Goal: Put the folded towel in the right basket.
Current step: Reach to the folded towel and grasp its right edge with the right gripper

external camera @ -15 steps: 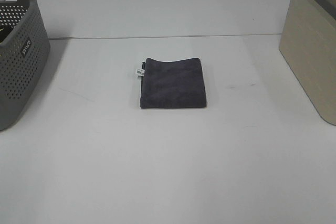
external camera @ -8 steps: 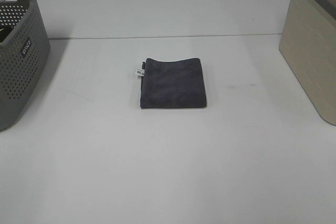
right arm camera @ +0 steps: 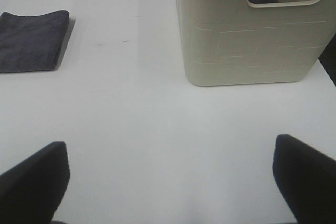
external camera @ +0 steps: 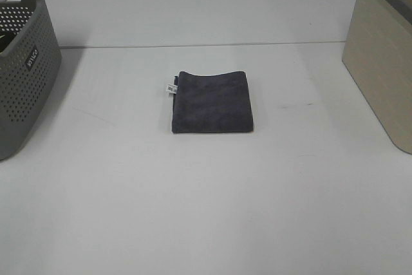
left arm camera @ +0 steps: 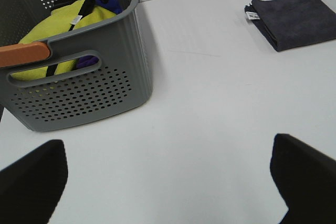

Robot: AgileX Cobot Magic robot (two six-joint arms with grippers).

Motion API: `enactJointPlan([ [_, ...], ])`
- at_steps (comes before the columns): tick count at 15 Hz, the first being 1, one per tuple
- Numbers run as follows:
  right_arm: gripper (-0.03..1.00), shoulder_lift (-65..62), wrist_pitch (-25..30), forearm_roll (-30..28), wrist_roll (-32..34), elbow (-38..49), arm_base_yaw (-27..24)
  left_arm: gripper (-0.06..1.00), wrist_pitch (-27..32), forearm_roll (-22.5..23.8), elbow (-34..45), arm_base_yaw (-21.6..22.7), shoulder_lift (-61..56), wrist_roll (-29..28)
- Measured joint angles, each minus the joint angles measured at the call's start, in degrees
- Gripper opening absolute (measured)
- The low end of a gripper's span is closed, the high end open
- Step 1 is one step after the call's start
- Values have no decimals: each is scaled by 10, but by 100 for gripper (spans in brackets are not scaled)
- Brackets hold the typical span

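Observation:
A dark grey folded towel (external camera: pixel 212 102) with a small white tag lies flat at the middle of the white table. It also shows in the left wrist view (left arm camera: pixel 291 18) and the right wrist view (right arm camera: pixel 32 40). The right basket (external camera: pixel 381 59), beige with a grey rim, stands at the table's right edge; the right wrist view (right arm camera: pixel 247 35) shows its handle slot. My left gripper (left arm camera: pixel 168 177) is open and empty near the left basket. My right gripper (right arm camera: pixel 168 179) is open and empty, near the beige basket. Neither gripper shows in the exterior high view.
A grey perforated basket (external camera: pixel 22 62) stands at the left edge; the left wrist view shows yellow and blue cloth inside this grey basket (left arm camera: pixel 84 85). An orange object (left arm camera: pixel 23 54) pokes in beside it. The white table (external camera: pixel 206 210) stretches bare toward the front.

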Motion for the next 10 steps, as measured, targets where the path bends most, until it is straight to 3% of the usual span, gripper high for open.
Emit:
enactJointPlan([
  [10,99,0,0,0,0,0,0,99,0,0,0,0,0,0],
])
